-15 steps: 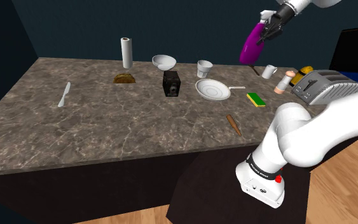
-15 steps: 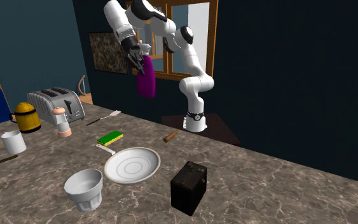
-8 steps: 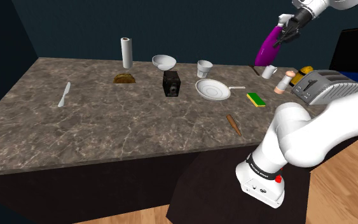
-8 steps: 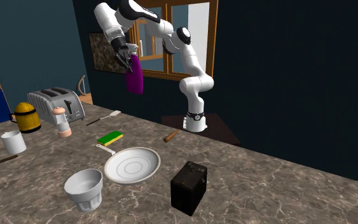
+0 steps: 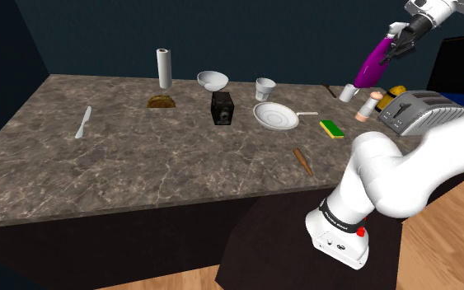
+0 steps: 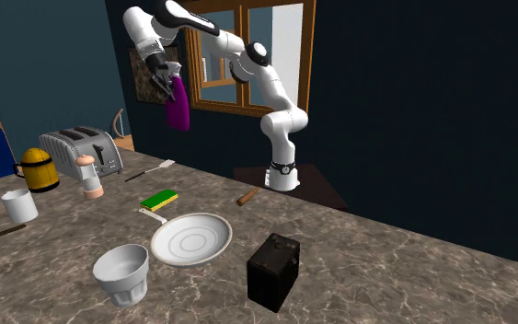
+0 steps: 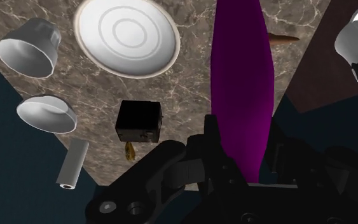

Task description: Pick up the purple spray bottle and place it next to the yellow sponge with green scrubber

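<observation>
One brown stick (image 5: 303, 161) lies nearest the stand (image 5: 341, 235) on the marbled counter (image 5: 139, 165). Just past it sits the sponge (image 5: 332, 128), yellow with a green top. Near it, toward the shoulder view's left, is a white plate (image 5: 276, 116) with a bare, ringed face. A black box (image 5: 222, 108) stands just beyond the plate on that side, and a knife (image 5: 83, 122) lies well apart, further left. Behind these are a white cup (image 5: 264, 88) and a white bowl (image 5: 213, 80), each with a plain white inside, and an upright paper roll (image 5: 165, 67). At the counter's far end stand a mug (image 5: 349, 92), a shaker (image 5: 371, 105), a toaster (image 5: 415, 112) and a yellow kettle (image 5: 396, 91). Above that end, high in the air, the gripper (image 5: 396, 43) grips the top of the purple bottle (image 5: 375, 63). The bottle hangs tilted from the fingers, touching nothing else and well apart from the sponge.
</observation>
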